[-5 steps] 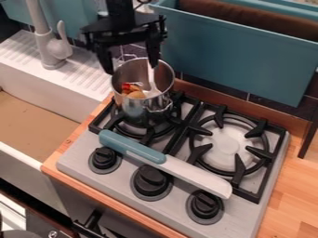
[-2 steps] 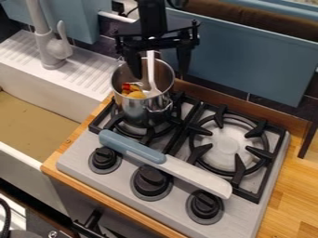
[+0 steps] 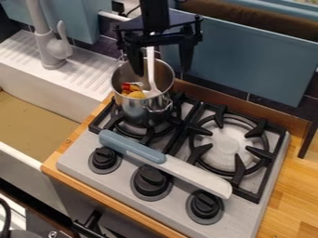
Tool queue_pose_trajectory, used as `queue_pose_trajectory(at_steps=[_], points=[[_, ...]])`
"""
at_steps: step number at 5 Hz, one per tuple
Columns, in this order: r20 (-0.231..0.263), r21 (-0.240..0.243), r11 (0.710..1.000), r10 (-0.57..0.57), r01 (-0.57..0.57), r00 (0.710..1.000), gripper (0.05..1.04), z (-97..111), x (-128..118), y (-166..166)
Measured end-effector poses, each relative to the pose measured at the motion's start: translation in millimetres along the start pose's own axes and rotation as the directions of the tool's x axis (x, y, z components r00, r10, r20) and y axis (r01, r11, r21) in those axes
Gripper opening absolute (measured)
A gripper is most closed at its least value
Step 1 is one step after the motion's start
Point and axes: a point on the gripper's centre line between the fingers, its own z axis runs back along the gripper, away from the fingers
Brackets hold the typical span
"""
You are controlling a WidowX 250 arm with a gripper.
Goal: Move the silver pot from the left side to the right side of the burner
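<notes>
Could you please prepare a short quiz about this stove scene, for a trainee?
1. True or false: the silver pot stands on the right burner.
2. Multiple choice: what lies slantwise on the stove?
a) a lid
b) a blue-handled knife
c) a towel
3. Fill in one word: the claw has its two fingers ____, with the handle of a white utensil showing between them.

Key: 1 false; 2 b; 3 apart.
</notes>
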Motion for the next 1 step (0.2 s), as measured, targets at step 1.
queue_pose_trajectory(at_steps=[1], points=[[0.024, -0.01, 1.0, -0.016, 0.016, 1.0, 1.0, 9.1, -0.1, -0.3]])
